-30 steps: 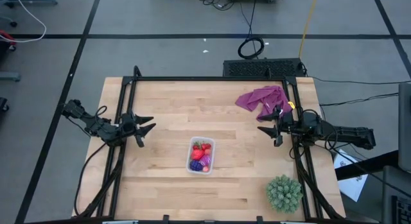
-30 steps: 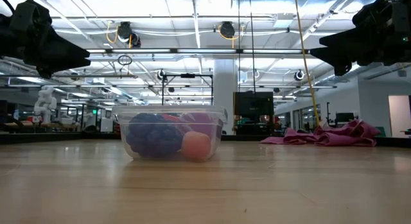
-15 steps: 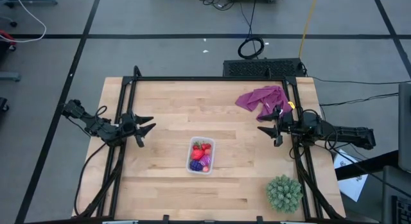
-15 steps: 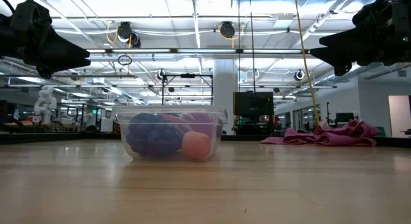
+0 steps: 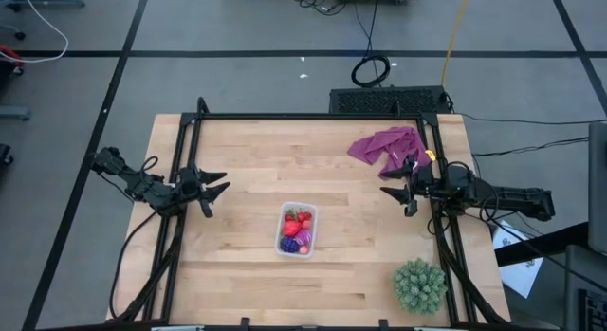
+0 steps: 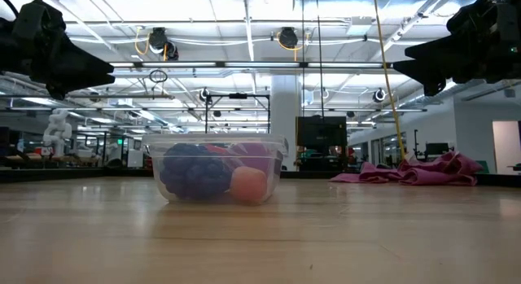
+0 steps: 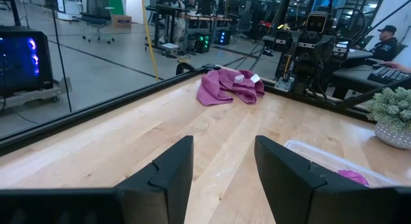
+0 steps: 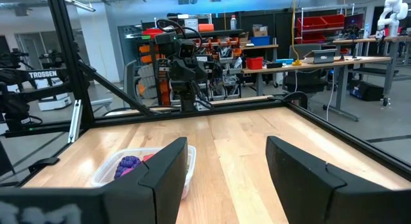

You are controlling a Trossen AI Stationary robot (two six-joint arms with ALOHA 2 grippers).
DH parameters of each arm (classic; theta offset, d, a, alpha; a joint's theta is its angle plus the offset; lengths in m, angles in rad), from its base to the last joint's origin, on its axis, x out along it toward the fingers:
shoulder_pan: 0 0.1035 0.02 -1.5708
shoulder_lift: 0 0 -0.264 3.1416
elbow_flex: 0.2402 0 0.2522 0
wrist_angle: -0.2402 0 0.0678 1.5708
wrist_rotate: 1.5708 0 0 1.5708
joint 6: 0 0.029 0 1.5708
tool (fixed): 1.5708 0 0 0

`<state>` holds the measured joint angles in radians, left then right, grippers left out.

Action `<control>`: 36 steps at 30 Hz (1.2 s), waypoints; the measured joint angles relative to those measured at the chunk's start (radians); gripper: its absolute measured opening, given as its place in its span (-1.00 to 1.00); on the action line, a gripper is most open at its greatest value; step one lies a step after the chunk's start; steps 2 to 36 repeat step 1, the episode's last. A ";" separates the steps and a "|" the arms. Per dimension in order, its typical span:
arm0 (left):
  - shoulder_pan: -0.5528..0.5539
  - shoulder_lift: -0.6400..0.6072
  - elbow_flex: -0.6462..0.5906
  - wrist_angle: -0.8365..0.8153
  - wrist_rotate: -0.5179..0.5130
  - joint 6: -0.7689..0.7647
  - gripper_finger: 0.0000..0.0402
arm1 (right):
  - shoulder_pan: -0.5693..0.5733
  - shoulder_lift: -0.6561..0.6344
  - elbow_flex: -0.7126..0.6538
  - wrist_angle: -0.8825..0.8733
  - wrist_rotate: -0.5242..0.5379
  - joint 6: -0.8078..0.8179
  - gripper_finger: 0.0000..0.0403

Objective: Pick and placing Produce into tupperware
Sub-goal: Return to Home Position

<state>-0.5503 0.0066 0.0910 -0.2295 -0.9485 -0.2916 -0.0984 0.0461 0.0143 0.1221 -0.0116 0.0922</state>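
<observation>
The clear tupperware (image 5: 297,229) stands on the table's middle, toward the near edge. It holds the produce: red strawberries (image 5: 297,220), a purple grape bunch (image 5: 288,244) and a purple-pink round piece (image 5: 303,239). In the low view the tupperware (image 6: 216,178) shows the grapes (image 6: 194,172) and the pink piece (image 6: 249,185) inside. My left gripper (image 5: 220,185) is open and empty at the table's left side, raised above it. My right gripper (image 5: 391,193) is open and empty at the right side, also raised.
A purple-pink cloth (image 5: 387,147) lies crumpled at the far right corner. A spiky green ball-shaped plant (image 5: 419,285) stands at the near right corner. A black frame (image 5: 285,117) runs along the table's far and side edges. A person (image 7: 385,38) sits beyond the table.
</observation>
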 joint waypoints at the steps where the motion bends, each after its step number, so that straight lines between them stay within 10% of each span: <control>1: 0.000 0.000 0.000 0.000 0.000 0.000 -0.15 | 0.000 0.000 0.000 0.000 0.000 0.000 0.01; 36: 0.000 0.000 0.000 0.000 0.000 0.000 -0.15 | 0.000 0.000 0.000 0.000 0.000 0.000 0.01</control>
